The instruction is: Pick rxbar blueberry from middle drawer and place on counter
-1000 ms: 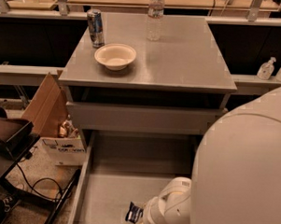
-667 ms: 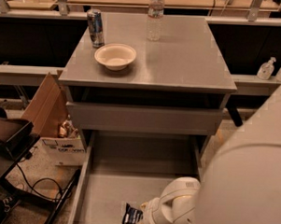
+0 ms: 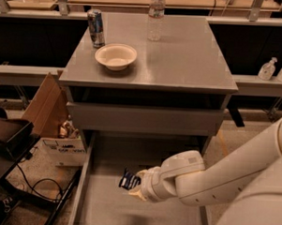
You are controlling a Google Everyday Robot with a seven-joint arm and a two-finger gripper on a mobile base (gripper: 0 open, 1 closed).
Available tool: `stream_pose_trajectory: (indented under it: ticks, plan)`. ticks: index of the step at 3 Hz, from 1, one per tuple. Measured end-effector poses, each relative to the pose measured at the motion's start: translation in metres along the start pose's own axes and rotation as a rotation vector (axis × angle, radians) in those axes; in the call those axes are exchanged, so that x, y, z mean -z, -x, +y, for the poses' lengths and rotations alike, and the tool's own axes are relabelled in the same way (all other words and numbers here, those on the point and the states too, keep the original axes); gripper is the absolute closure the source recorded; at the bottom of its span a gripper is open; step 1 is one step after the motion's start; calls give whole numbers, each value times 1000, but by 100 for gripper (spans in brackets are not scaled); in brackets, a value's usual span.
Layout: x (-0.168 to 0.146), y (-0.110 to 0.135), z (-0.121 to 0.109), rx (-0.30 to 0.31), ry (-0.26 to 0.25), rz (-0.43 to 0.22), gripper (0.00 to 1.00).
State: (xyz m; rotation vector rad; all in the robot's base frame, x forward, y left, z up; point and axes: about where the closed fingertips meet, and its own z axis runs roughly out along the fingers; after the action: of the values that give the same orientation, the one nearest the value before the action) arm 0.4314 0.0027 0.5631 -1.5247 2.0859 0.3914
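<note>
left floor: cardboard box [image 3: 60, 146] beside middle drawer [image 3: 97, 211]
table [image 3: 190, 65]: can [image 3: 96, 28], bowl [image 3: 116, 56], water bottle [image 3: 156, 16]
rxbar blueberry [image 3: 127, 180]: over open middle drawer, raised off its floor
tool [image 3: 137, 185]: clamped on rxbar blueberry, inside drawer
overhead: upper drawer front [image 3: 145, 118], behind tool

blurred claw [image 3: 137, 185] over middle drawer [image 3: 104, 209], gripped rxbar blueberry [image 3: 127, 179] half hidden

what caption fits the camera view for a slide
The gripper holds the rxbar above the open middle drawer, below the counter carrying a bowl, can and bottle.
</note>
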Motion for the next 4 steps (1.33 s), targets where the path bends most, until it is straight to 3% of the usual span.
stream_pose_trajectory:
  ticks: [2, 3, 4]
  plan:
    - [9, -4, -6, -20, -9, -17, 100]
    - [32, -5, -40, -107, -43, -91, 100]
    - [106, 35, -124, -170, -123, -262, 100]
